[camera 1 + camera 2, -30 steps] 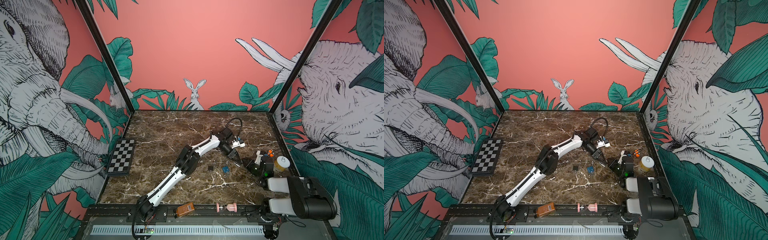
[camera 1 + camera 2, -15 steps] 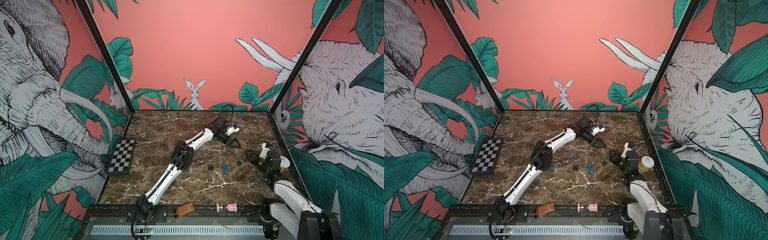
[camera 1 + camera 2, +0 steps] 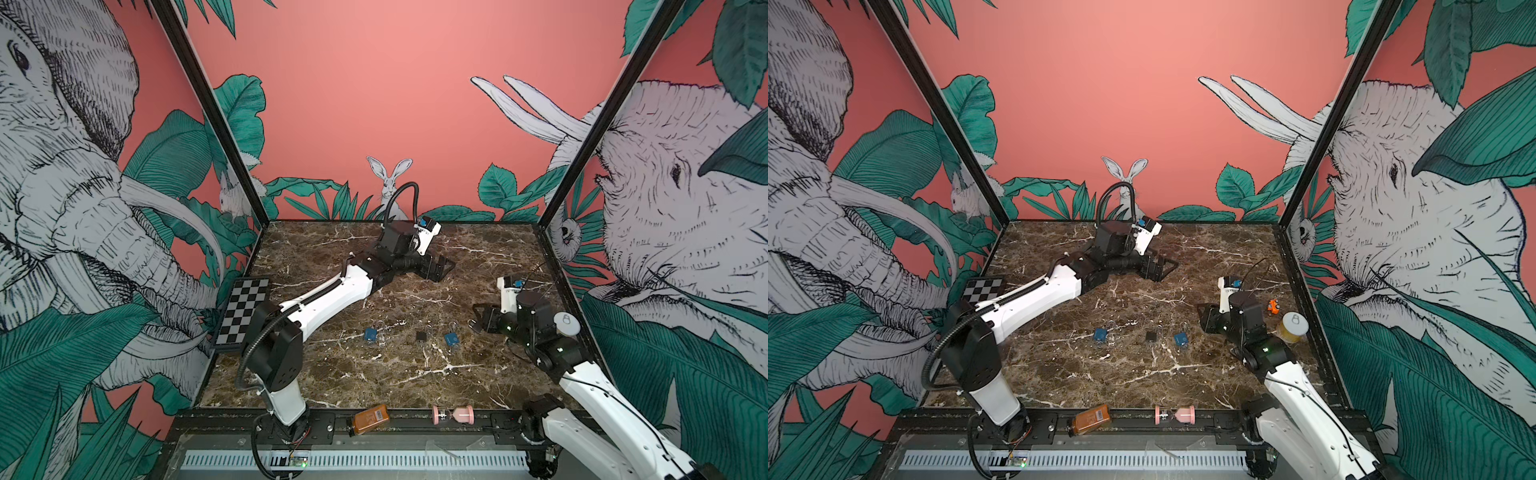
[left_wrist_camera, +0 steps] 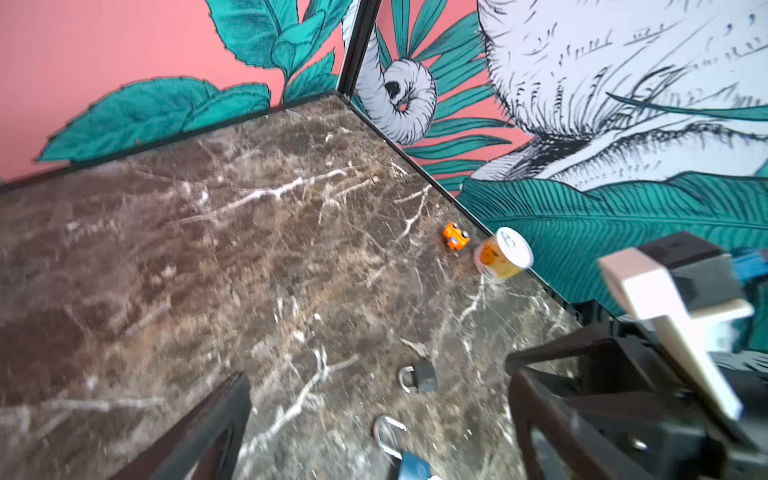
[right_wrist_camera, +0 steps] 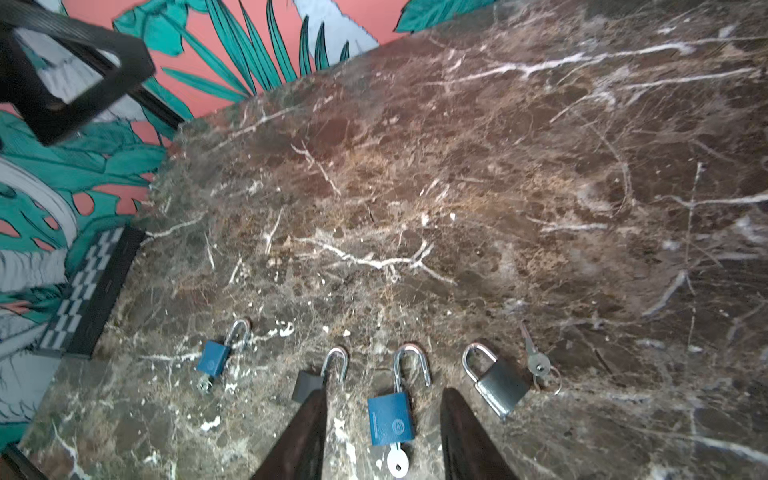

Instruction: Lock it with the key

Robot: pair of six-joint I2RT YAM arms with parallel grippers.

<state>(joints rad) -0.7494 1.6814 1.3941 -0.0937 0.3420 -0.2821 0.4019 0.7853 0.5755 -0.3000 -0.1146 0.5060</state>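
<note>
On the tabletop (image 5: pixel 540 166): blue padlock (image 5: pixel 390 417), likely light, hard, slick; key (image 5: pixel 397 461) seated
Hold: flat body sides
Right pincer (image 5: pixel 384 392): half-spread, empty, aimed at it
Left pincer (image 3: pixel 441 267): wide, empty

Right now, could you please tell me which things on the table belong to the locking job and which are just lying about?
Belong to the job: left blue padlock and right blue padlock, each with a key in it; dark padlock; grey padlock; loose key.
Just lying about: checkerboard; orange toy car; yellow can; brown bottle; pink hourglass.
</note>
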